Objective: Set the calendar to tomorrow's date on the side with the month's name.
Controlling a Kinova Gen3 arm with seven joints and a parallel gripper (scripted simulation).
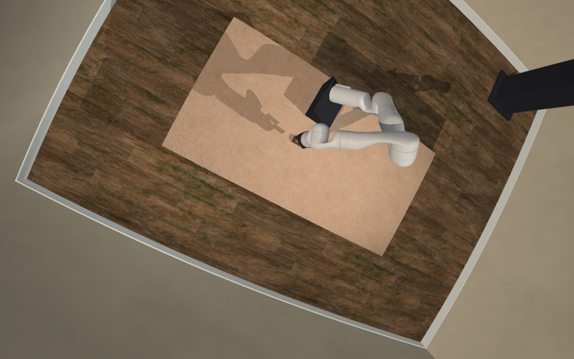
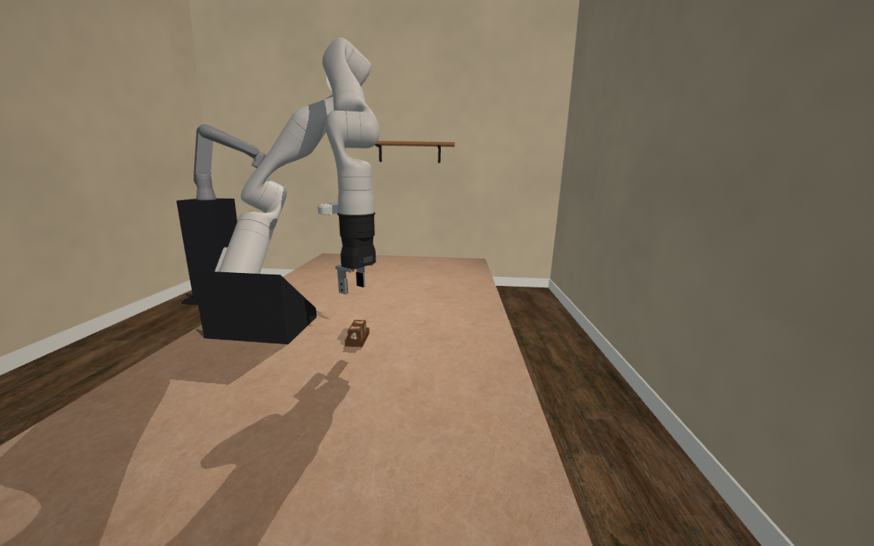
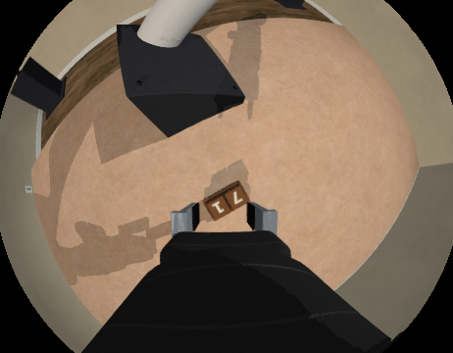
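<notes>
The calendar [image 2: 356, 340] [image 1: 292, 140] is a small brown wooden tray with two cubes side by side, standing on the tan table [image 2: 426, 407]. In the wrist view the left cube [image 3: 218, 206] shows a white 1 on top and the right cube [image 3: 235, 197] shows a 7, the 1 seen upside down and the 7 upright. The end face toward the exterior camera shows a 4. My gripper [image 2: 350, 283] [image 3: 223, 212] is open and empty. It points straight down and hangs well above the cubes, which show between its fingers. In the overhead view the wrist hides most of the calendar.
The robot's black base [image 2: 243, 305] [image 3: 173, 83] [image 1: 322, 104] stands on the table close behind the calendar. A wooden shelf [image 2: 416, 142] hangs on the back wall. A black stand [image 1: 547, 87] is at the room's edge.
</notes>
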